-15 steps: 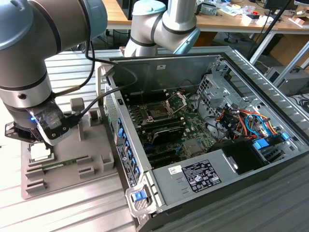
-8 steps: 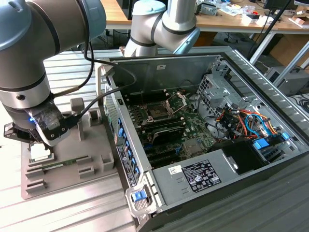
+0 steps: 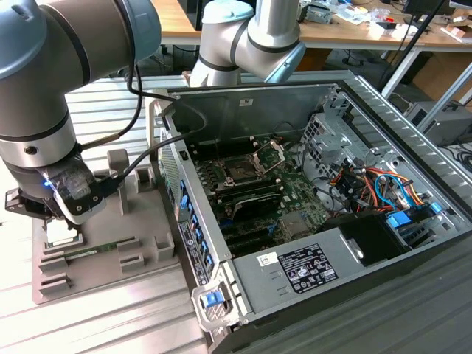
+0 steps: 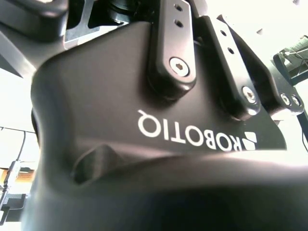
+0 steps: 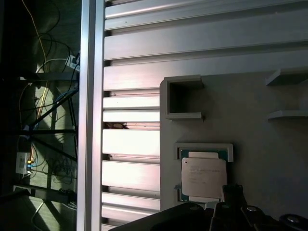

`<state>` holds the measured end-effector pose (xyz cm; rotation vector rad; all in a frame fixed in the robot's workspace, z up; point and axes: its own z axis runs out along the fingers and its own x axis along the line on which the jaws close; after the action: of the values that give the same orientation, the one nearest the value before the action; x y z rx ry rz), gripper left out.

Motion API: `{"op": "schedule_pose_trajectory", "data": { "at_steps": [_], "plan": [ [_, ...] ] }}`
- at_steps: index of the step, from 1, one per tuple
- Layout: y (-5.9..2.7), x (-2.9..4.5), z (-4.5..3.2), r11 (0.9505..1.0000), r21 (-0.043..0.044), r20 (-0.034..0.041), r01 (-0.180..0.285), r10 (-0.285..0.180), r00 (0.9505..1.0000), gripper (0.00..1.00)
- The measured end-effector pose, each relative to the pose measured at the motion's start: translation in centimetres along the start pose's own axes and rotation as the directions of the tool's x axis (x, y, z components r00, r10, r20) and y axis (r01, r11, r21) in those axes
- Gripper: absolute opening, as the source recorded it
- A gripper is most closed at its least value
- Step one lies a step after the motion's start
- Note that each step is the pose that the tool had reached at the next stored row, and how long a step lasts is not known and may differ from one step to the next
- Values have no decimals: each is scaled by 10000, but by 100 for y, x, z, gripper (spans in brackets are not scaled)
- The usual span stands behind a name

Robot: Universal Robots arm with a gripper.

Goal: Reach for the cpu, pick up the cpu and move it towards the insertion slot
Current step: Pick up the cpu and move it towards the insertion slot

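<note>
We see soft, even light on the computer case (image 3: pixel 251 118) in the exterior view. The second wrist view's background burns out white. In the first wrist view the table (image 5: pixel 130 144) glares; the cpu (image 5: pixel 203 177) lies in the light.

Ribbed metal tabletop (image 3: pixel 110 324), cluttered wooden desks (image 3: pixel 332 33) behind, tangled cables (image 5: pixel 48 106) over dark floor (image 5: pixel 29 211)

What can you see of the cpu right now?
The cpu is a thin square chip with a silvery-white lid bearing faint print and a green rim. It lies flat in a shallow raised frame on the grey tray, not yet lifted. The dark gripper overlaps one corner in the first wrist view; whether they touch cannot be told.
</note>
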<state>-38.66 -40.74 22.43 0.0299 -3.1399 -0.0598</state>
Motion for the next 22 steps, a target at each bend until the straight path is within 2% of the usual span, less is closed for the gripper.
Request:
{"op": "schedule_pose_trajectory", "data": {
  "at_steps": [22],
  "plan": [
    [-4, 8, 65, 10000, 0, 1, 1, -1, 10000, 10]
  ]
}}
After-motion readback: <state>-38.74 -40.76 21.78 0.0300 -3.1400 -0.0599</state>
